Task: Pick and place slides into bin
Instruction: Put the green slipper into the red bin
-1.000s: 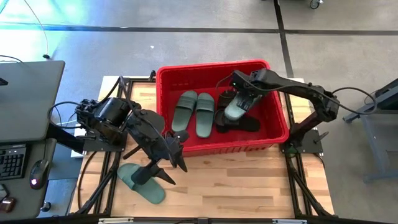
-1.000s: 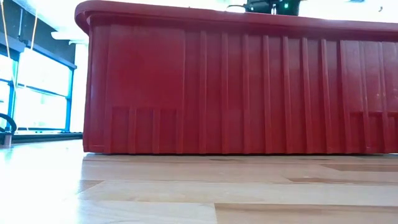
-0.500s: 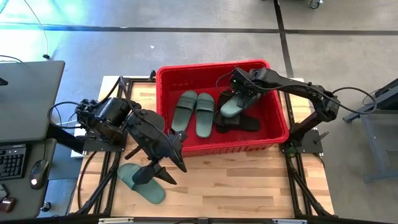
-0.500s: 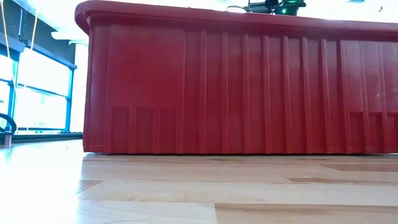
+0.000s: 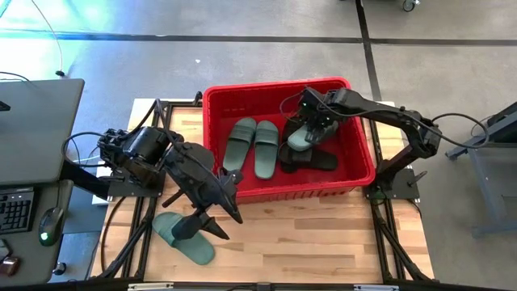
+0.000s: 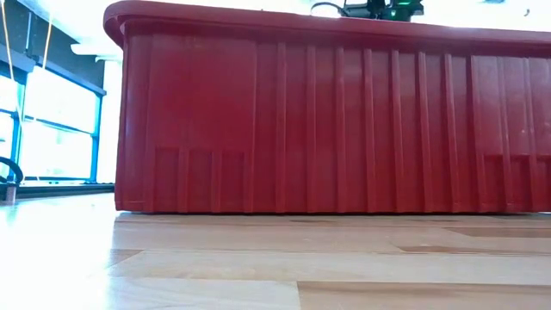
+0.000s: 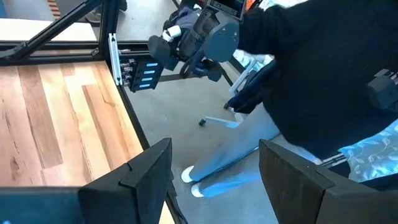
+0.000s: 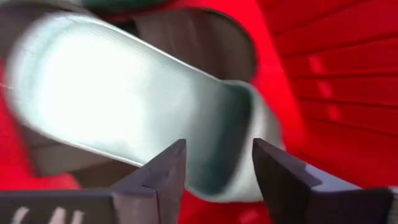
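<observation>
Last green slide (image 5: pixel 184 234) lies on tabletop (image 5: pixel 323 234) just under our left gripper (image 5: pixel 224 208), fingers released; its long axis runs diagonally. Right gripper (image 5: pixel 311 129) over bin (image 5: pixel 275 89), fingers open, far off.

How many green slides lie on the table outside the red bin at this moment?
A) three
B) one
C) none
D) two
B: in the high view a single green slide lies on the wooden table in front of the bin, under the left gripper; the other green slides seen are inside the bin.
</observation>
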